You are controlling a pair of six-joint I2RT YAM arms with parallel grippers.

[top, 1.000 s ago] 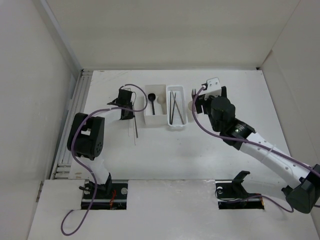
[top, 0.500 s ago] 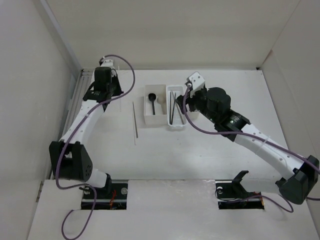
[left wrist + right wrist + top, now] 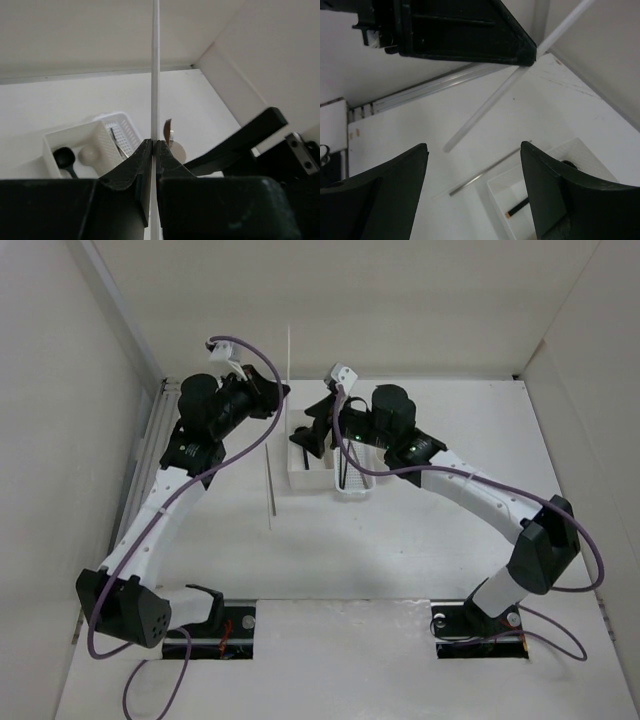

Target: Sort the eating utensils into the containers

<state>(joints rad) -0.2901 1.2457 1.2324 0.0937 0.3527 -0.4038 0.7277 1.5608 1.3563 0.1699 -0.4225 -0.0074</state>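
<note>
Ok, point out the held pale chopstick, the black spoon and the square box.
pale chopstick (image 3: 155, 75), left wrist view, mid shaft
black spoon (image 3: 64, 157), left wrist view, its bowl
square box (image 3: 72, 135), left wrist view, far wall

The pale chopstick (image 3: 155, 75) runs off the top edge of the left wrist view, and its lower length shows between the dark fingers (image 3: 125, 175) of the left gripper (image 3: 154, 146). Those fingers cut off the near sides of the box (image 3: 60, 140) and tray (image 3: 125, 131) and half the cup (image 3: 177, 151); the fork (image 3: 168, 131) shows only as a brown sliver. From above, the right arm (image 3: 430, 455) covers part of the cup, plus part of the tray and box, and the right gripper (image 3: 312, 435) is too dark to read there. In the right wrist view its fingers (image 3: 375, 200) are blurred, one hiding most of the black spoon (image 3: 568, 163)
</note>
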